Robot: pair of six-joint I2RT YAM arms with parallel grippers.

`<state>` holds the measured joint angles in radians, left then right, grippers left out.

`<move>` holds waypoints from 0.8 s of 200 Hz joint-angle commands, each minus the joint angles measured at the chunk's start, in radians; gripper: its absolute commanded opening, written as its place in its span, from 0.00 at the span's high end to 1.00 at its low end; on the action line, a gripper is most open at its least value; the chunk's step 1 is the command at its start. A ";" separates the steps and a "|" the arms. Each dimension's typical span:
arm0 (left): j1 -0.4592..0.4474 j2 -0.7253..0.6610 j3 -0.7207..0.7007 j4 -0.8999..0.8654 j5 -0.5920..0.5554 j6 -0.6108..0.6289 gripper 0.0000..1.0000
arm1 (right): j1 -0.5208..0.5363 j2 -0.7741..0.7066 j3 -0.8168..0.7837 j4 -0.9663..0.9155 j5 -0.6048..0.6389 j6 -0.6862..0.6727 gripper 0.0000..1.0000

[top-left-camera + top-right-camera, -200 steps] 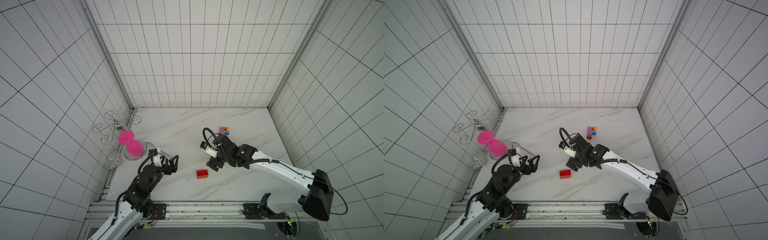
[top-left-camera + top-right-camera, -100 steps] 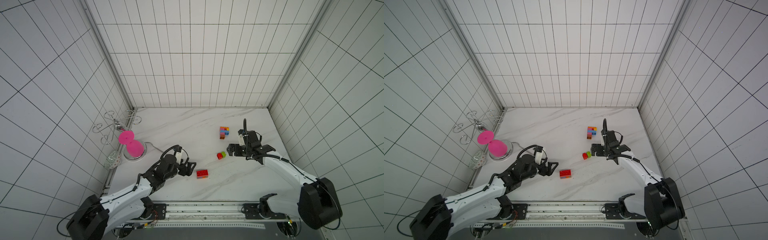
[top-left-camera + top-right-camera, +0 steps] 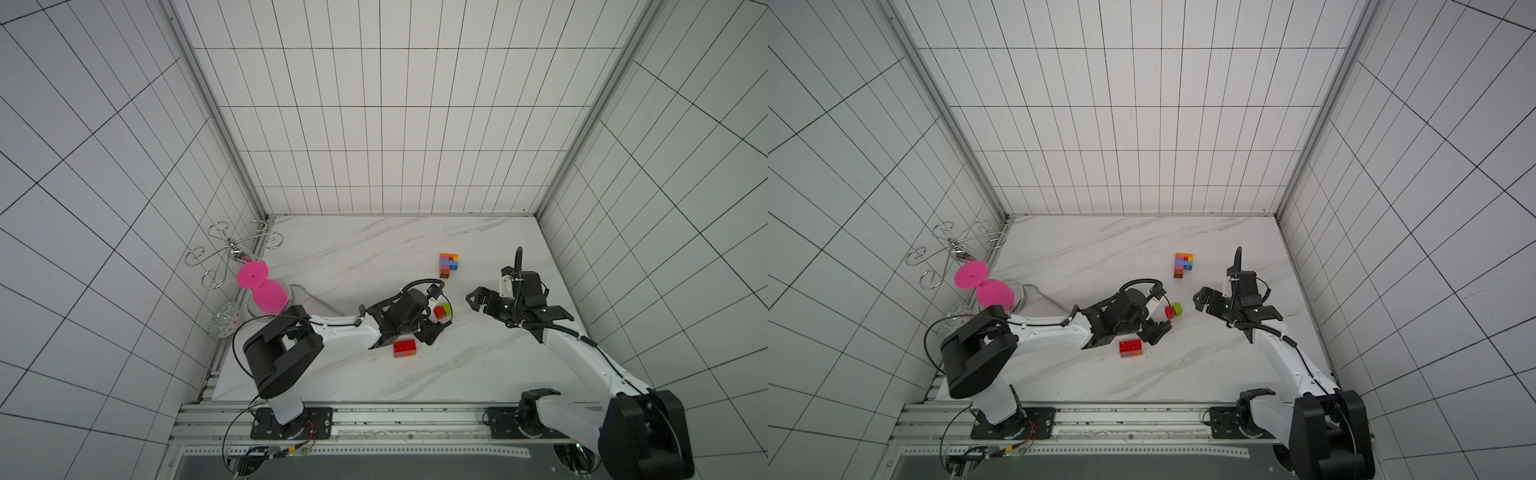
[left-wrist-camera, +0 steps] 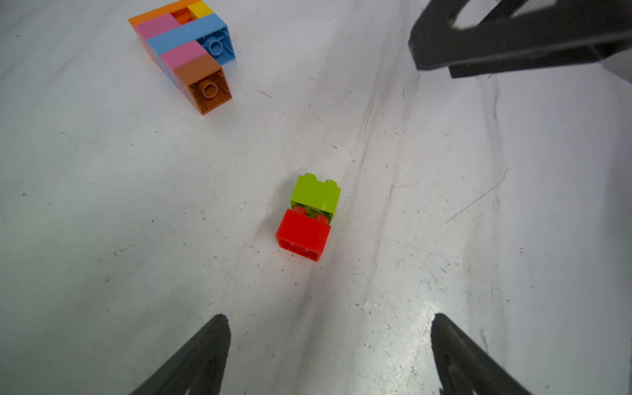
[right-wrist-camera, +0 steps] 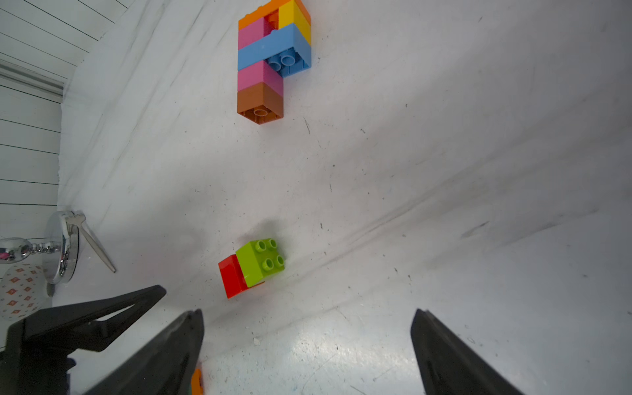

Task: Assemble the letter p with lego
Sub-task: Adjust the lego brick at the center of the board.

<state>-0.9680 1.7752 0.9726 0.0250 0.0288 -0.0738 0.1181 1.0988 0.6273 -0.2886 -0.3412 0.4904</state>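
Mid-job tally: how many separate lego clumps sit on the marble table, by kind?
Multicolour P-shaped lego assembly: 1
Green-and-red joined lego brick pair: 1
Red-topped lego brick stack: 1
Total: 3

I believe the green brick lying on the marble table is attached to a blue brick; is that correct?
Not quite: the green brick lying on the marble table is attached to a red brick, not a blue one. The left wrist view shows the pair clearly.
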 commanded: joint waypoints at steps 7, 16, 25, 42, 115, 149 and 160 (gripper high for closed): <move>-0.003 0.107 0.116 -0.069 -0.029 0.144 0.19 | -0.033 -0.030 -0.017 -0.010 -0.051 0.004 0.01; -0.003 0.137 0.145 -0.083 -0.038 0.156 0.24 | -0.037 -0.033 -0.017 -0.012 -0.056 -0.001 0.01; -0.003 0.160 0.167 -0.096 -0.042 0.166 0.29 | -0.042 -0.034 -0.014 -0.014 -0.062 -0.005 0.01; -0.003 0.193 0.198 -0.111 -0.054 0.182 0.36 | -0.044 -0.031 -0.010 -0.017 -0.066 -0.014 0.02; -0.003 0.235 0.225 -0.116 -0.039 0.197 0.55 | -0.053 -0.036 -0.026 -0.024 -0.079 -0.035 0.01; -0.003 0.252 0.244 -0.119 -0.042 0.201 0.54 | -0.053 -0.042 -0.030 -0.024 -0.087 -0.037 0.01; -0.003 0.259 0.255 -0.122 -0.048 0.204 0.48 | -0.053 -0.045 -0.031 -0.024 -0.087 -0.036 0.01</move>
<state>-0.9680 2.0014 1.1862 -0.0963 -0.0177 0.1097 0.0780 1.0737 0.6254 -0.2985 -0.4107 0.4652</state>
